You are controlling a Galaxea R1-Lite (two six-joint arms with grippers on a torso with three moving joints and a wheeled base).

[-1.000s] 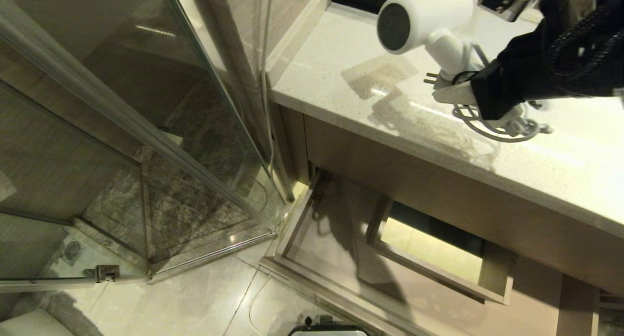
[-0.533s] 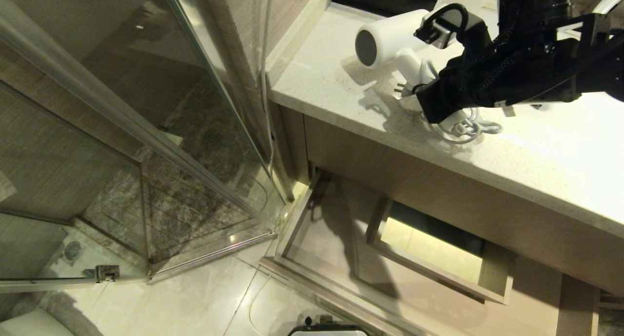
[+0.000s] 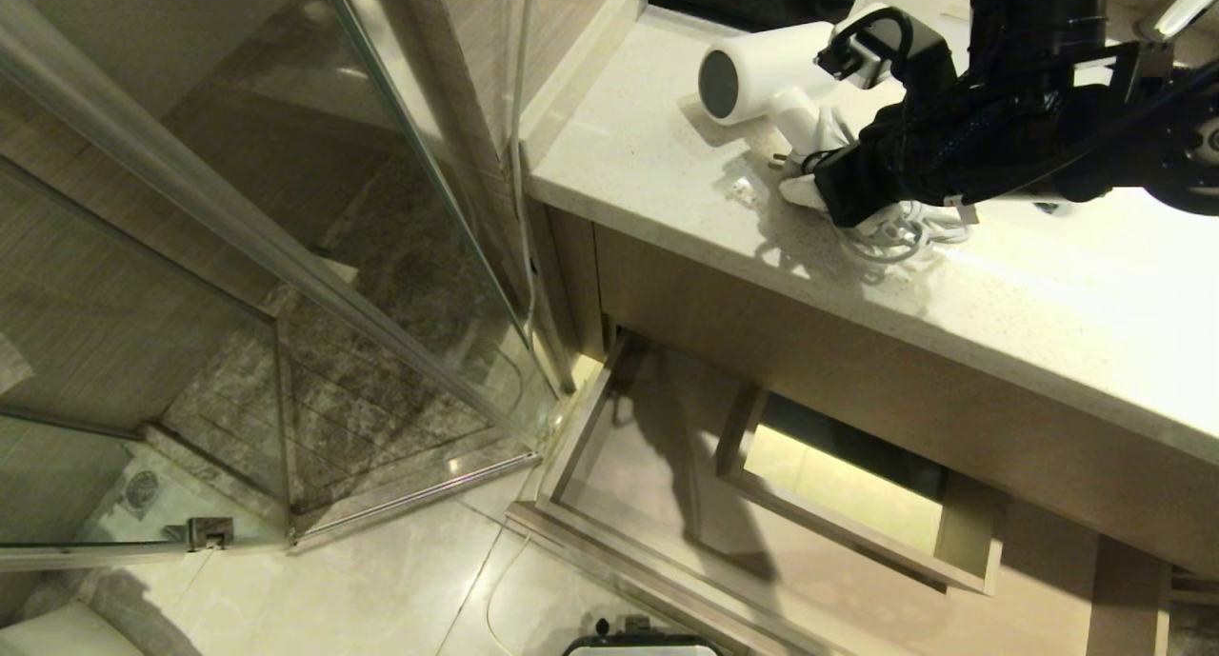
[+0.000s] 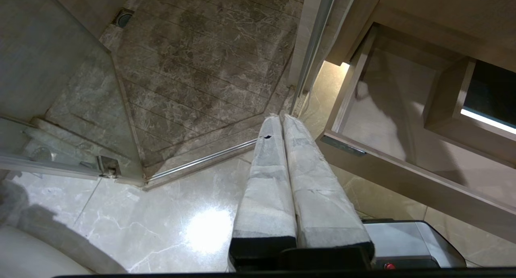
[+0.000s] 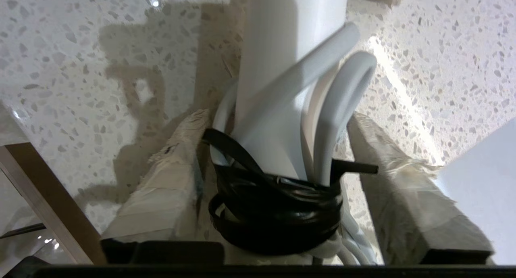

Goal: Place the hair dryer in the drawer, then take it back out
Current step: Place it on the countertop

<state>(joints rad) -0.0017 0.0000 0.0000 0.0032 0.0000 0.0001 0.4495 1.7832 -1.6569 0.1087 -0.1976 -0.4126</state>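
head view: the hair dryer (image 3: pixel 762 80) lies on the speckled pale countertop (image 3: pixel 1048 294), near its far left corner, dark round end facing left. its handle and the bundled white cord (image 3: pixel 905 228) run right and nearer, under the black sleeved right arm (image 3: pixel 1000 132) that reaches in from the right. the right gripper (image 3: pixel 838 185) sits over the handle and cord; one pale fingertip shows here past the arm. the dryer sits well in from the counter's near edge, with bare counter to its left up to the corner and a broad bare stretch to the right. below the counter the drawer (image 3: pixel 667 580) stands pulled out and open, nothing in it, with the boxed cut-out (image 3: pixel 857 489) at its back; the room above its floor is free. to the left a glass shower door (image 3: pixel 286 256) stands close by the drawer's left end, over the tiled floor (image 3: pixel 381 589).

left wrist view: the left gripper (image 4: pixel 278 118) hangs over the floor with its two wrapped fingers (image 4: pixel 266 181) pressed together, nothing between them. it is just left of the drawer's (image 4: pixel 403 177) near left corner and near the shower's metal threshold (image 4: pixel 201 161).

right wrist view: the right gripper's (image 5: pixel 278 124) taped fingers (image 5: pixel 403 205) stand spread on either side of the dryer's white handle (image 5: pixel 282 68), cord loops and the black tie (image 5: pixel 274 205). one finger seems to touch the cord; the other stands clear with counter showing in the gap. the speckled counter (image 5: pixel 80 48) lies under it all, its edge showing at one corner.
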